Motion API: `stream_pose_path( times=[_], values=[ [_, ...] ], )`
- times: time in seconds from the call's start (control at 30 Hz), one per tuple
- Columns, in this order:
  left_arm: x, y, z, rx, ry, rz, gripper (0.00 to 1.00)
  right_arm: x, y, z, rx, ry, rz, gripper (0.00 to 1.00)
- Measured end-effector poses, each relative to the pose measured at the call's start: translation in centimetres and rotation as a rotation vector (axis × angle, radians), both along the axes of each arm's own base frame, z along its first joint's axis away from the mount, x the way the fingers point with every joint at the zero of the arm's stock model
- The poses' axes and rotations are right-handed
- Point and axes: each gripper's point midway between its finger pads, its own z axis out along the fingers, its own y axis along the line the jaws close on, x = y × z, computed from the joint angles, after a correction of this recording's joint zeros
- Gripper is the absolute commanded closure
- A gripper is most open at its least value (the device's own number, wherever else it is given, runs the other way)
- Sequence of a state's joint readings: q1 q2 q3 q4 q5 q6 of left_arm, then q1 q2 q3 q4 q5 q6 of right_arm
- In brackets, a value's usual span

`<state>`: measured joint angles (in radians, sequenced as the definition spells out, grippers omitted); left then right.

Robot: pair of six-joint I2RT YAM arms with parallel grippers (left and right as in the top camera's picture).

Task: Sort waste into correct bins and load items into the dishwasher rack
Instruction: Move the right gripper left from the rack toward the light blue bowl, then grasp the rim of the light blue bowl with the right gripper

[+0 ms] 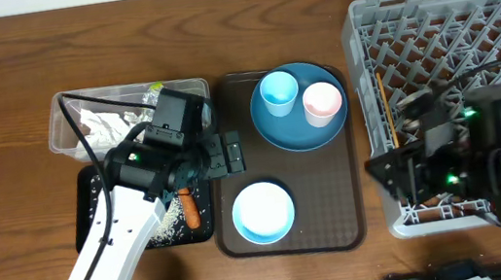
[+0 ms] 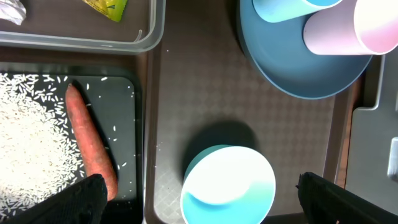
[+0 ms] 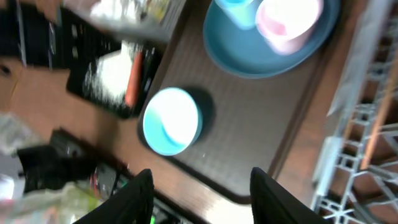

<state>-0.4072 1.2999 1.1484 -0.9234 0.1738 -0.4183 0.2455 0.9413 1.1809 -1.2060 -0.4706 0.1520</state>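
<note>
A whitish pale-blue bowl [image 1: 263, 212] stands on the brown serving tray [image 1: 337, 196]. Behind it the dark blue plate [image 1: 299, 123] carries a light blue cup [image 1: 278, 92] and a pink cup [image 1: 322, 100]. My left gripper [image 1: 226, 153] hangs open over the tray's left edge, the bowl [image 2: 229, 186] below and between its fingers [image 2: 74, 199], untouched. An orange carrot [image 2: 90, 146] and loose rice [image 2: 31, 137] lie in the black tray [image 2: 127, 124]. Napkins [image 1: 105, 121] and a yellow-green wrapper [image 2: 109, 7] fill the clear tub [image 1: 67, 126]. My right gripper [image 3: 205, 199] is open and empty by the grey rack [image 1: 450, 23].
The rack's near-left corner [image 3: 367, 124] sits close to the right arm. The brown tray's raised rim [image 2: 155, 124] runs between the black tray and the bowl. Bare wooden table lies behind the tub and tray.
</note>
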Motion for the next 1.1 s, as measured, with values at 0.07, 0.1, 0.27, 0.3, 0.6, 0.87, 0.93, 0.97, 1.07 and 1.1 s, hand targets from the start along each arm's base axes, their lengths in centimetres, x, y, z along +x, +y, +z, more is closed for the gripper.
stream_pose_path(
  times=[0.07, 0.1, 0.27, 0.3, 0.6, 0.87, 0.93, 0.97, 1.07, 1.1],
  values=[
    [0.0, 0.0, 0.0, 0.000, 0.000, 0.000, 0.00, 0.0, 1.1, -1.2, -0.007, 0.002, 0.039, 0.52],
    [0.0, 0.0, 0.0, 0.000, 0.000, 0.000, 0.00, -0.1, 1.6, -1.7, -0.007, 0.004, 0.054, 0.53],
    [0.0, 0.0, 0.0, 0.000, 0.000, 0.000, 0.00, -0.1, 4.5, -4.5, -0.009, 0.016, 0.121, 0.53],
    [0.0, 0.0, 0.0, 0.000, 0.000, 0.000, 0.00, -0.1, 5.0, -5.1, -0.012, 0.020, 0.130, 0.53],
    [0.0, 0.0, 0.0, 0.000, 0.000, 0.000, 0.00, 0.6, 9.4, -12.2, -0.149, 0.044, 0.174, 0.51],
    [0.0, 0.0, 0.0, 0.000, 0.000, 0.000, 0.00, 1.4, 11.9, -18.0, -0.266, 0.100, 0.203, 0.51],
    [0.0, 0.0, 0.0, 0.000, 0.000, 0.000, 0.00, 1.5, 11.9, -19.6, -0.298, 0.130, 0.203, 0.52],
    [0.0, 0.0, 0.0, 0.000, 0.000, 0.000, 0.00, 1.5, 11.8, -20.2, -0.311, 0.139, 0.201, 0.52],
    [0.0, 0.0, 0.0, 0.000, 0.000, 0.000, 0.00, 1.6, 11.5, -22.1, -0.355, 0.172, 0.195, 0.64],
    [0.0, 0.0, 0.0, 0.000, 0.000, 0.000, 0.00, 1.5, 11.4, -22.5, -0.363, 0.180, 0.196, 0.72]
  ],
)
